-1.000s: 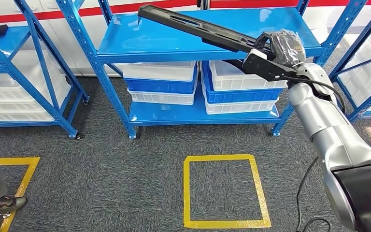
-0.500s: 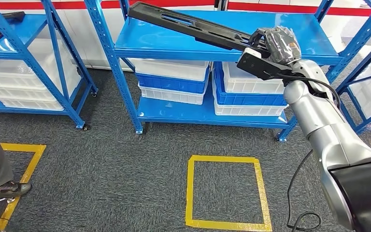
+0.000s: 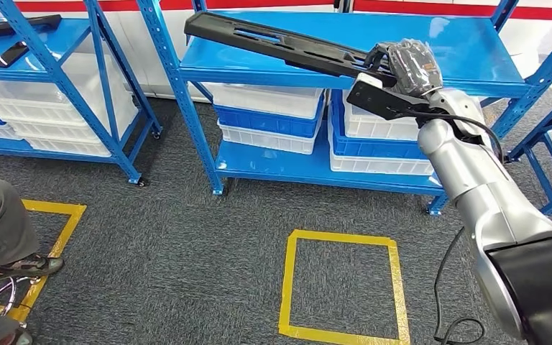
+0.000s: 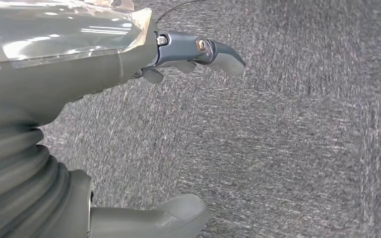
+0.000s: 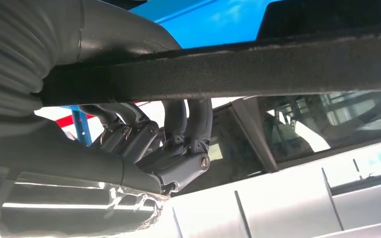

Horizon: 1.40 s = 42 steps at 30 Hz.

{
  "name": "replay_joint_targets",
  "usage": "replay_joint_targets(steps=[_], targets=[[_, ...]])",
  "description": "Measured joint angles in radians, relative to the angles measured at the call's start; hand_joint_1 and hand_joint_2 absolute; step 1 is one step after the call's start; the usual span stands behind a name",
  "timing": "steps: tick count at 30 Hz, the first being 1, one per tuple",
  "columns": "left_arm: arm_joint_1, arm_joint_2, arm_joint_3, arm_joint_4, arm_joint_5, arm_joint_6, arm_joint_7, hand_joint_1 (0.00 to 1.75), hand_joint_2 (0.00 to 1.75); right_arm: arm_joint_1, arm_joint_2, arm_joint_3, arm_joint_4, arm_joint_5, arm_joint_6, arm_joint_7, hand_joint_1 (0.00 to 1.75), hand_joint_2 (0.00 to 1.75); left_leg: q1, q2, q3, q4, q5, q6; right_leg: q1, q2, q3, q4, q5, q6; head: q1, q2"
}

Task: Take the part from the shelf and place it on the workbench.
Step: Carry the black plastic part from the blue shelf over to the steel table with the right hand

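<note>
**Head view: long part held at one end above the shelf**

Head view has the right robot hand (image 3: 410, 65) wrapped around the near end of the part (image 3: 280, 44), a long black slotted bar. From the robot hand the part runs away to the far left, its free end tilted up over the blue shelf (image 3: 273, 68). Whether any of it touches the shelf top, I cannot tell from here. Up close in the right wrist view, the fingers (image 5: 188, 124) curl round the bar's edge with the part (image 5: 238, 69) clamped between them and the thumb: closed tight, a firm hold.

How will it handle? It looks like rigid moulded plastic: stiff, fairly light, no sag along its length. But it is long, and the robot hand has it right at the end, so the far tip will swing wide with any wrist turn and lever against the hold. A hold nearer the middle would balance better; with this one, slow turns look wise, minding the shelf's uprights beside the robot hand.

Below the robot hand, white and blue bins (image 3: 266, 115) sit on the lower shelf, and a yellow square (image 3: 341, 284) is taped on the floor. The left robot hand (image 4: 129, 124) hangs over the carpet, fingers apart, holding nothing. No table in sight yet, so the carry is still ahead.
</note>
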Motion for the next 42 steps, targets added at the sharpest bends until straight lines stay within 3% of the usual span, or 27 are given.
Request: replay_joint_targets(steps=[2, 4, 6, 8, 11, 13, 15, 17, 18, 19, 21, 23, 27, 29, 31, 32, 33, 34, 36, 38, 42], targets=[[0.0, 0.0, 0.0, 0.0, -0.001, 0.0, 0.0, 0.0, 1.75, 0.003, -0.001, 0.001, 0.0, 0.002, -0.001, 0.0, 1.75, 1.75, 0.001, 0.005, -0.034, 0.062, -0.01, -0.001, 0.004, -0.014, 0.0, 0.0, -0.001, -0.002, 0.0, 0.0], [0.0, 0.0, 0.0, 0.0, -0.002, 0.0, 0.001, 0.0, 1.75, 0.004, -0.001, 0.002, 0.0, 0.002, -0.002, -0.001, 1.75, 1.75, -0.001, 0.011, -0.001, -0.01, 0.04, 0.01, 0.007, -0.028, 0.001, 0.0, -0.002, -0.003, 0.0, 0.0], [-0.002, 0.001, 0.0, 0.0, -0.004, 0.0, 0.002, 0.0, 1.75, 0.003, -0.002, 0.001, -0.001, 0.002, -0.003, -0.002, 1.75, 1.75, -0.012, 0.046, 0.062, -0.133, 0.087, 0.028, 0.013, -0.043, 0.003, -0.001, -0.003, -0.004, 0.001, 0.0], [-0.005, 0.002, 0.0, 0.0, -0.006, 0.001, 0.003, 0.0, 1.75, 0.003, -0.003, 0.0, -0.002, 0.001, -0.004, -0.004, 1.75, 1.75, -0.024, 0.067, 0.088, -0.19, 0.096, 0.04, 0.017, -0.058, 0.004, -0.004, -0.004, -0.003, 0.001, 0.0], [-0.004, 0.003, -0.001, 0.0, -0.007, 0.003, 0.004, 0.0, 1.75, 0.005, -0.004, 0.0, -0.002, 0.002, -0.005, -0.006, 1.75, 1.75, -0.025, 0.042, 0.096, -0.21, 0.105, 0.051, 0.021, -0.069, 0.007, -0.008, -0.009, 0.004, 0.002, 0.0], [-0.004, 0.001, -0.001, 0.0, -0.01, 0.004, 0.002, 0.0, 1.75, 0.005, -0.008, -0.001, -0.003, 0.001, -0.006, -0.006, 1.75, 1.75, -0.02, 0.028, 0.107, -0.229, 0.118, 0.06, 0.022, -0.039, -0.015, 0.044, -0.038, 0.001, 0.006, 0.0], [-0.006, 0.0, -0.001, 0.0, -0.012, 0.005, 0.0, 0.0, 1.75, 0.009, -0.014, -0.003, -0.003, -0.001, -0.008, -0.005, 1.75, 1.75, -0.019, 0.012, 0.109, -0.233, 0.122, 0.065, 0.02, -0.01, -0.074, 0.169, -0.087, -0.006, 0.009, 0.0], [-0.005, -0.001, -0.001, 0.0, -0.013, 0.003, -0.001, 0.0, 1.75, 0.019, -0.02, -0.004, -0.003, 0.0, -0.013, -0.001, 1.75, 1.75, -0.019, -0.004, 0.109, -0.233, 0.122, 0.066, 0.02, -0.003, -0.122, 0.257, -0.109, -0.003, 0.01, 0.0], [-0.004, -0.002, -0.001, 0.0, -0.012, 0.002, -0.001, 0.0, 1.75, 0.023, -0.021, -0.004, -0.003, 0.001, -0.015, 0.001, 1.75, 1.75, -0.019, -0.011, 0.109, -0.232, 0.122, 0.065, 0.021, -0.002, -0.122, 0.248, -0.098, 0.004, 0.011, 0.0], [-0.003, -0.003, -0.001, 0.0, -0.011, -0.001, -0.001, 0.0, 1.75, 0.025, -0.022, -0.004, -0.004, 0.002, -0.018, 0.004, 1.75, 1.75, -0.018, -0.017, 0.109, -0.23, 0.121, 0.064, 0.02, -0.001, -0.103, 0.202, -0.074, 0.013, 0.011, 0.0], [-0.002, -0.004, 0.0, 0.0, -0.009, -0.006, -0.002, 0.0, 1.75, 0.025, -0.022, -0.005, -0.004, 0.003, -0.023, 0.006, 1.75, 1.75, -0.02, -0.025, 0.105, -0.218, 0.116, 0.057, 0.016, 0.001, -0.043, 0.068, -0.019, 0.026, 0.012, 0.0], [-0.002, -0.004, 0.0, 0.0, -0.007, -0.01, -0.004, 0.0, 1.75, 0.026, -0.021, -0.008, -0.005, 0.003, -0.027, 0.007, 1.75, 1.75, -0.023, -0.03, 0.097, -0.205, 0.109, 0.047, 0.016, 0.004, -0.008, -0.003, 0.007, 0.02, 0.012, 0.0], [0.004, -0.004, 0.0, 0.0, -0.007, -0.014, -0.009, 0.0, 1.75, 0.026, -0.02, -0.012, -0.006, 0.003, -0.027, 0.012, 1.75, 1.75, -0.02, -0.022, 0.083, -0.178, 0.09, 0.033, 0.013, 0.004, -0.005, -0.011, 0.015, -0.002, 0.01, 0.0], [0.003, -0.004, 0.0, 0.0, -0.008, -0.017, -0.01, 0.0, 1.75, 0.025, -0.021, -0.017, -0.007, 0.003, -0.027, 0.013, 1.75, 1.75, -0.013, -0.007, 0.047, -0.092, 0.037, 0.017, 0.01, 0.003, -0.005, -0.012, 0.016, -0.012, 0.005, 0.0], [0.002, -0.004, -0.001, 0.0, -0.011, -0.018, -0.011, 0.0, 1.75, 0.026, -0.022, -0.02, -0.007, 0.003, -0.027, 0.014, 1.75, 1.75, -0.005, 0.003, -0.009, 0.032, -0.018, 0.006, 0.011, 0.003, -0.005, -0.012, 0.016, -0.017, 0.003, 0.0], [0.002, -0.005, -0.001, 0.0, -0.013, -0.018, -0.011, 0.0, 1.75, 0.028, -0.023, -0.02, -0.007, 0.004, -0.027, 0.015, 1.75, 1.75, -0.003, 0.005, -0.025, 0.068, -0.026, 0.005, 0.011, 0.003, -0.005, -0.012, 0.016, -0.017, 0.002, 0.0], [0.002, -0.005, -0.001, 0.0, -0.015, -0.019, -0.01, 0.0, 1.75, 0.029, -0.023, -0.02, -0.007, 0.004, -0.027, 0.015, 1.75, 1.75, -0.001, 0.006, -0.025, 0.069, -0.017, 0.005, 0.011, 0.003, -0.005, -0.012, 0.016, -0.017, 0.002, 0.0], [0.001, -0.005, -0.001, 0.0, -0.016, -0.019, -0.01, 0.0, 1.75, 0.03, -0.024, -0.02, -0.007, 0.004, -0.027, 0.015, 1.75, 1.75, 0.0, 0.006, -0.006, 0.032, 0.008, 0.008, 0.011, 0.003, -0.004, -0.012, 0.016, -0.017, 0.002, 0.0], [-0.002, -0.004, -0.001, 0.0, -0.017, -0.019, -0.01, 0.0, 1.75, 0.027, -0.025, -0.022, -0.007, 0.005, -0.027, 0.015, 1.75, 1.75, -0.003, 0.007, 0.065, -0.102, 0.064, 0.019, 0.012, 0.003, -0.003, -0.012, 0.017, -0.016, 0.003, 0.0], [-0.005, -0.003, -0.001, 0.0, -0.017, -0.019, -0.01, 0.0, 1.75, 0.023, -0.026, -0.024, -0.007, 0.006, -0.027, 0.015, 1.75, 1.75, -0.01, 0.008, 0.109, -0.188, 0.086, 0.029, 0.015, 0.001, -0.004, -0.012, 0.018, -0.013, 0.003, 0.0], [-0.006, -0.003, -0.001, 0.0, -0.016, -0.019, -0.011, 0.0, 1.75, 0.022, -0.026, -0.024, -0.007, 0.011, -0.027, 0.018, 1.75, 1.75, -0.014, 0.007, 0.117, -0.217, 0.1, 0.046, 0.016, -0.001, -0.014, -0.007, 0.013, -0.001, 0.004, 0.0]])
